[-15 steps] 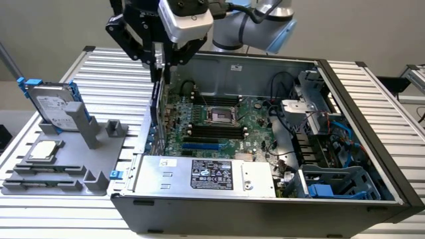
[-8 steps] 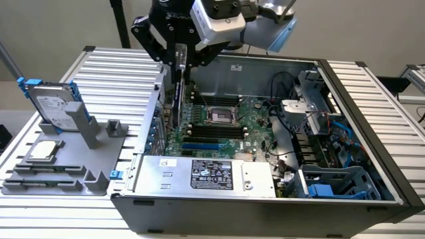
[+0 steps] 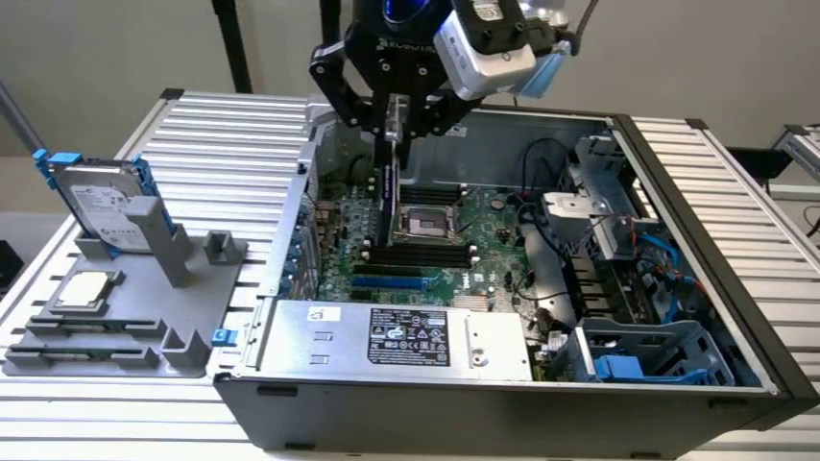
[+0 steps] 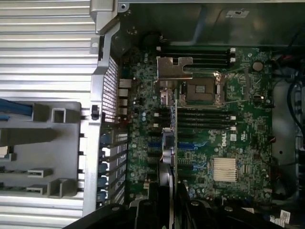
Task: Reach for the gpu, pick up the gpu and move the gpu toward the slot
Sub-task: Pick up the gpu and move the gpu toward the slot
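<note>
My gripper is shut on the gpu, a thin dark card seen edge-on that hangs upright over the open computer case. In the wrist view the gpu runs as a narrow line away from the fingers, and its silver bracket sits at the far end over the motherboard. The card hovers above the black memory slots beside the processor socket. A blue expansion slot lies lower on the board, nearer the power supply.
A silver power supply fills the case's near side, and cables and a blue drive cage sit at the exterior view's right. At the left, a grey fixture holds the hard drive and the processor chip.
</note>
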Robot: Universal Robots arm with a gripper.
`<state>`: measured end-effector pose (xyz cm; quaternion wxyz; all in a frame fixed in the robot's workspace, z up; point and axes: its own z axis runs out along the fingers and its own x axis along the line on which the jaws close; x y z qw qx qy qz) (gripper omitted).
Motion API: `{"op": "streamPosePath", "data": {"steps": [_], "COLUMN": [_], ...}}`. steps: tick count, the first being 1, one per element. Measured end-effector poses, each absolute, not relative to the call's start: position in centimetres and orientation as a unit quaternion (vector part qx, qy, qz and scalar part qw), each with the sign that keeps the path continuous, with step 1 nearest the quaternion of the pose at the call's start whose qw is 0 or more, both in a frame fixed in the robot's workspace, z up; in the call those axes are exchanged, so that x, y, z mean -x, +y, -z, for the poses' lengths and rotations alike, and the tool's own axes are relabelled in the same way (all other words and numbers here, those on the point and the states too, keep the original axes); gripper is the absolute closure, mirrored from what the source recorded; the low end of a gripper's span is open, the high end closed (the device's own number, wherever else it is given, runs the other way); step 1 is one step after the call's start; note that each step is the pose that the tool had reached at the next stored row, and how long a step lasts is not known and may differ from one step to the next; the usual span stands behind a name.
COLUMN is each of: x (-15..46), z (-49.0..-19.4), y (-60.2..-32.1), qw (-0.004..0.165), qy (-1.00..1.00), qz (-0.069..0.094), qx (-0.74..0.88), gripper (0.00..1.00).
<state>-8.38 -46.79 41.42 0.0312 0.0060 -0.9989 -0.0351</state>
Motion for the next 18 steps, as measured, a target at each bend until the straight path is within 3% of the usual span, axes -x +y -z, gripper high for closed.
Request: {"op": "streamPosePath", "data": {"steps": [11, 18], "x": [4.2, 3.5], "z": [-40.4, -40.4], "y": [-45.5, -45.4], "qw": [0.031, 0.032], "qy": [-0.999, -0.999], "qz": [0.020, 0.020], "qx": [-0.006, -0.005], "gripper": [0.74, 0.74]}}
